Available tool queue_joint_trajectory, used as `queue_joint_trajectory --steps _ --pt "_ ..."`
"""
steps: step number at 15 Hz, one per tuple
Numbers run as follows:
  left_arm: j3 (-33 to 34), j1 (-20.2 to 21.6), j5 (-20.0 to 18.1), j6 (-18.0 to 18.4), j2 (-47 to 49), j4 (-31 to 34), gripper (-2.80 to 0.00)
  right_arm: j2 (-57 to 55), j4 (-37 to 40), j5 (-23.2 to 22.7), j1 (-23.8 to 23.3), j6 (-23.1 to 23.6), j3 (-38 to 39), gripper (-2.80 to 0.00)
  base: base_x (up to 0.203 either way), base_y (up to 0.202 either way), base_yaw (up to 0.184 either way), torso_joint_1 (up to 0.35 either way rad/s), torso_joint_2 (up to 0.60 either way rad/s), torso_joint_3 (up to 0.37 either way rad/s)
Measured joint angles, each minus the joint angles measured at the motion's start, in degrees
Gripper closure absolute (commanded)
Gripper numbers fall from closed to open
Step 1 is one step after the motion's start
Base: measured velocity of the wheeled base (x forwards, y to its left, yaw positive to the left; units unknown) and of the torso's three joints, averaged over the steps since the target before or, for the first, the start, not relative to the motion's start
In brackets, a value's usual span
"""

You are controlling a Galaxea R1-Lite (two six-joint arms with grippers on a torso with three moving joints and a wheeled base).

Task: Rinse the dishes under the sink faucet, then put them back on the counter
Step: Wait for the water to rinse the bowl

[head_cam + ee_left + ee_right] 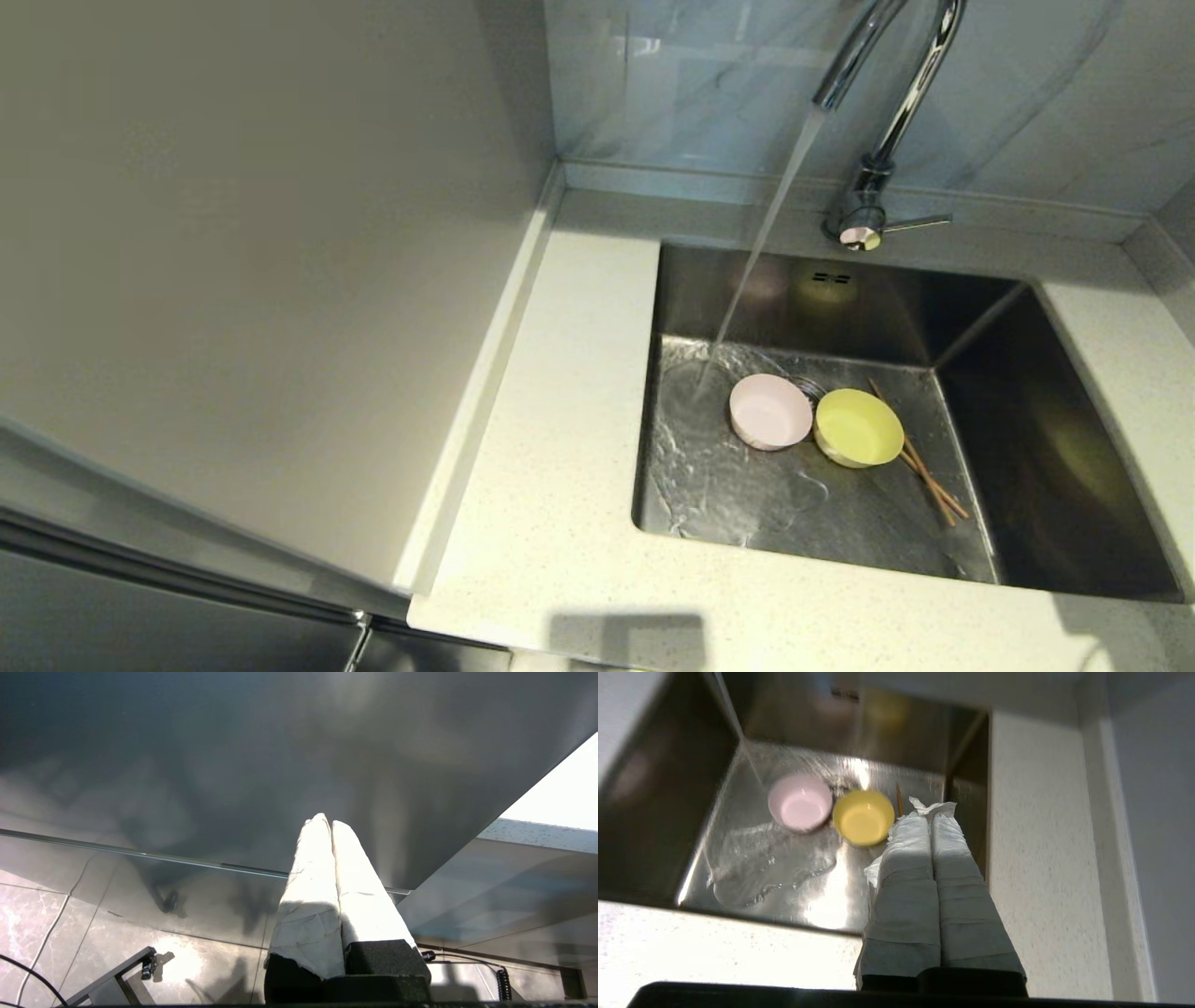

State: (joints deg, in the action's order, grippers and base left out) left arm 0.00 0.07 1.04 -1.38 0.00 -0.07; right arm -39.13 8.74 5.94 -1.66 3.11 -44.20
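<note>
From the head view we see the tall chrome gooseneck faucet running, its stream landing on the floor of the square brushed-steel sink just beside the small round pale-pink bowl, not into it. The small round pale-yellow bowl touches the pink one, and the thin brown wooden chopsticks lie partly under its far side. All three sit in the basin and none on the off-white speckled stone counter, so we judge the rinsing barely begun, with the whole return to the counter left. Neither arm shows here.

In the left wrist view our left claw, its white-wrapped fingers pressed together, points at a grey cabinet front with tiled floor beneath, away from the sink and holding nothing.

In the right wrist view our right claw is also pressed together and empty, hanging above the near right part of the sink, short of the yellow bowl. It hides all but a sliver of the chopsticks. The bowls look blurred, so we cannot tell whether they hold water.
</note>
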Motion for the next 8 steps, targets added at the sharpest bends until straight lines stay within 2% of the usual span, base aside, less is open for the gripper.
queue_joint_trajectory --steps 2,8 --pt "0.0 0.0 0.0 0.01 0.0 0.0 0.0 6.23 -4.07 0.06 1.18 1.27 4.54 0.0 0.0 0.0 0.0 0.0 0.0 0.0" --pt "0.0 0.0 0.0 -0.02 0.0 0.0 0.0 20.89 -5.27 0.28 2.04 2.44 14.04 0.0 0.0 0.0 0.0 0.0 0.0 0.0"
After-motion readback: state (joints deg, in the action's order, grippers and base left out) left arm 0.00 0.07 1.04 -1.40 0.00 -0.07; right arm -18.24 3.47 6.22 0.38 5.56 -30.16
